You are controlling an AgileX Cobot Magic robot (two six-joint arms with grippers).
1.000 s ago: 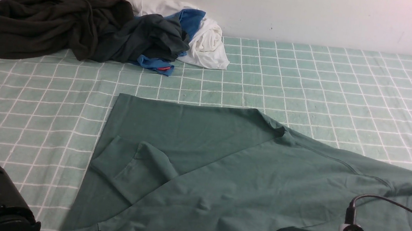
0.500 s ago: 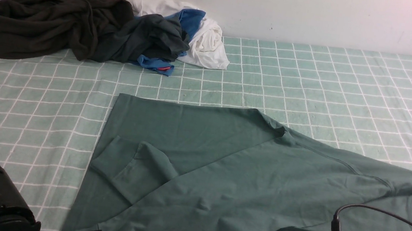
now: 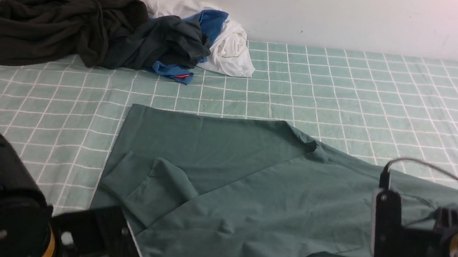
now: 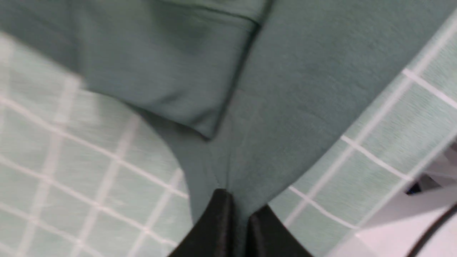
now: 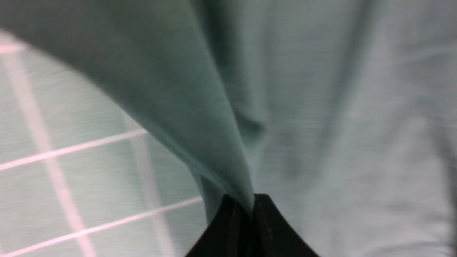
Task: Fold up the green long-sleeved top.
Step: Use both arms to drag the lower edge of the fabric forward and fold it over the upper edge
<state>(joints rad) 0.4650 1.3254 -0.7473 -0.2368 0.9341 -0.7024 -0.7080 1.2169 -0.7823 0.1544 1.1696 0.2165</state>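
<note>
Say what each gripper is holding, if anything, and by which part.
Both the left gripper and right gripper hold the green top, each by a gathered edge; which edge cannot be told.

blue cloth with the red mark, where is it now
Front view, far left: the blue cloth pokes out beneath the dark grey-green garment.

Left gripper (image 4: pixel 234 210), right gripper (image 5: pixel 250 210): jaws clamped; both arms low, near side.

The top (image 3: pixel 248 190) lies on the checked cloth (image 3: pixel 364 96), with piled garments (image 3: pixel 74 23) behind it to the left
</note>
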